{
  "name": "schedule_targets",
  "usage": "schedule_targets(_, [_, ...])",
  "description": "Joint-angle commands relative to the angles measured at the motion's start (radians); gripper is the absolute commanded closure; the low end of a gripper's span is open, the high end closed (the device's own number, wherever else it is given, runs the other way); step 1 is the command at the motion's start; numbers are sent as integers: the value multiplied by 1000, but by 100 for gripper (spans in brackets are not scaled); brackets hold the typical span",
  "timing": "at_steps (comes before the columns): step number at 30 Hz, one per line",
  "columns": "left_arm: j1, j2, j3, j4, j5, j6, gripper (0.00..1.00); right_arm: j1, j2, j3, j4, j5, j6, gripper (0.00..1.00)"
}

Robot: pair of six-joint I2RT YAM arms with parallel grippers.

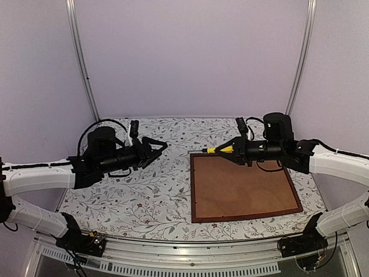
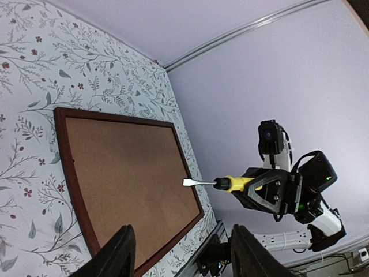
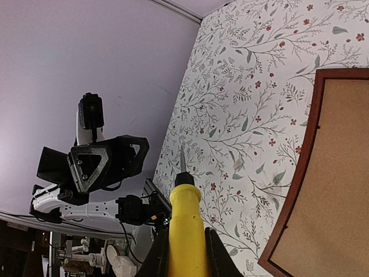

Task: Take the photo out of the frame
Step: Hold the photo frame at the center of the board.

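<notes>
The frame [image 1: 192,190] of dark reddish-brown wood lies face down on the right half of the table, its brown backing board [image 1: 242,187] facing up. The photo is hidden. My right gripper [image 1: 235,148] hovers over the frame's far left corner, shut on a yellow-handled screwdriver [image 1: 219,150] whose blade points left. In the right wrist view the yellow handle [image 3: 185,219] sits between the two fingers. My left gripper [image 1: 160,151] hangs left of the frame, open and empty. Its wrist view shows the frame [image 2: 68,167] and the screwdriver [image 2: 230,183] beyond its spread fingers.
A floral-patterned cloth [image 1: 144,196] covers the table. Purple walls with metal rails [image 1: 81,63] close in the back. Both arm bases and cabling sit along the near edge [image 1: 190,262].
</notes>
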Motion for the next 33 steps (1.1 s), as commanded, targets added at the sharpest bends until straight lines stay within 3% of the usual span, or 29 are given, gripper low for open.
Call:
schedule_targets(1, [6,123,68,-189,93,87,43,-48,-43,-70,-147,-111,-82,100])
schedule_targets(9, [-29,335,126,-202,212,110,49,-60,-25,-182,-184,-212,-122,100])
schedule_targets(20, [-116,568,201,-216,263,121,60,-60,22,-244,-161,-211,-137,100])
schedule_targets(33, [-152,679,229,-198,298,126,72,-59,119,-267,-94,-202,-146,100])
